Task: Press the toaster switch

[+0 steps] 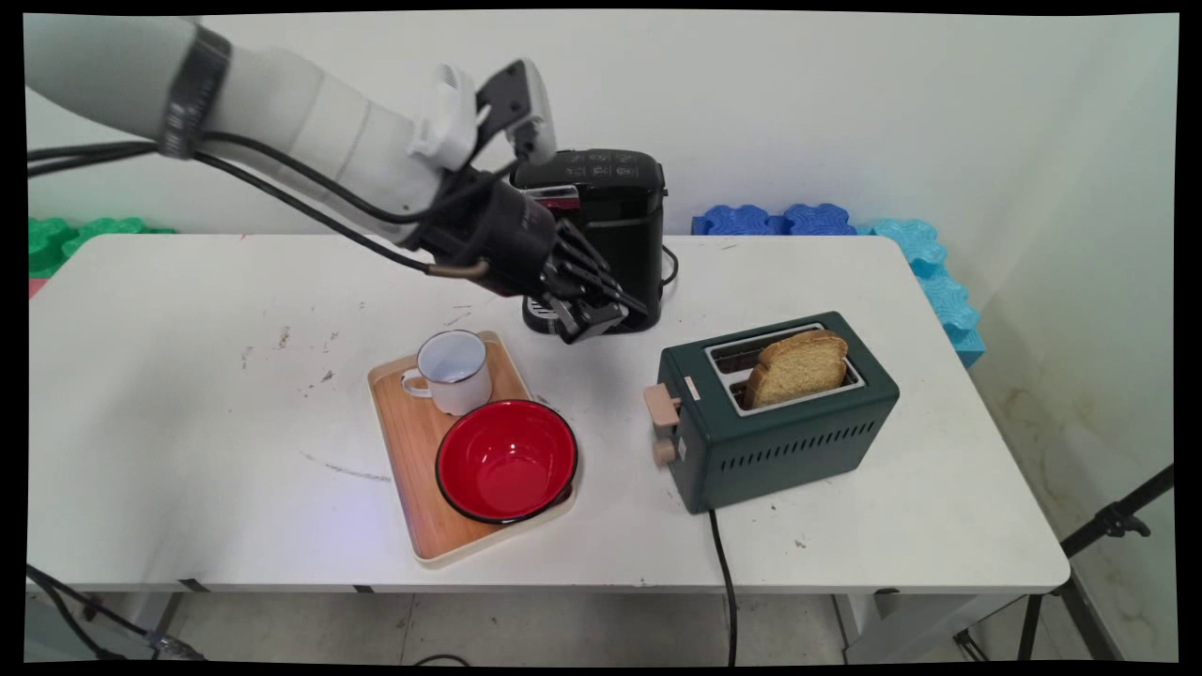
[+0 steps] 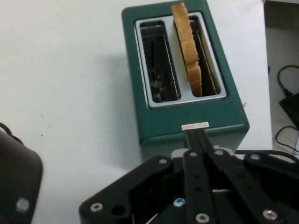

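Tool (image 1: 590, 319): hangs above the tabletop (image 1: 188, 394) in front of the black coffee machine (image 1: 615, 216), fingers closed together, holding nothing.
Toaster (image 2: 182, 84): dark green, nearest the tool, to its right in the main view; one bread slice (image 2: 188, 51) stands in a slot.
Tray (image 1: 413, 469): wooden, carries a white mug (image 1: 455, 371) and red bowl (image 1: 505, 460).

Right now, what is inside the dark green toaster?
The dark green metal toaster holds one brown bread slice upright in one slot; the other slot shows only wire guides. The slots' depths are partly visible.
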Controlling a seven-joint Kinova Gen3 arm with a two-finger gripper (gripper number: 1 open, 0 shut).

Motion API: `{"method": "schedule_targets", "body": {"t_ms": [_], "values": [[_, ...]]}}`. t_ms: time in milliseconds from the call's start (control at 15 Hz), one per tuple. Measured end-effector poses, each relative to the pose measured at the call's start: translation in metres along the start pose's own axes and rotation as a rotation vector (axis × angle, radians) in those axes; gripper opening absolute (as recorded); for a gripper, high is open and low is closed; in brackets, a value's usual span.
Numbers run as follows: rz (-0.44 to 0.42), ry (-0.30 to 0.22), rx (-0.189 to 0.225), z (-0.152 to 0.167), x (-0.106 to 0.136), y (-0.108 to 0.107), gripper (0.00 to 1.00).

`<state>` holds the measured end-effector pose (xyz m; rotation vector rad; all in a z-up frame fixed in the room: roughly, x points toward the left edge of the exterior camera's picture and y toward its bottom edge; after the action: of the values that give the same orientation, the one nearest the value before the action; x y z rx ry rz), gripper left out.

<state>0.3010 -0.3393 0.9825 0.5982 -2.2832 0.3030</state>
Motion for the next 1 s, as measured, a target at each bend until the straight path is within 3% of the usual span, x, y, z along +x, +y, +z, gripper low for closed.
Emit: {"method": "schedule_targets", "body": {"t_ms": [1000], "values": [[-0.104,-0.079,-0.027,0.049,-0.019,0.007,0.0]]}}
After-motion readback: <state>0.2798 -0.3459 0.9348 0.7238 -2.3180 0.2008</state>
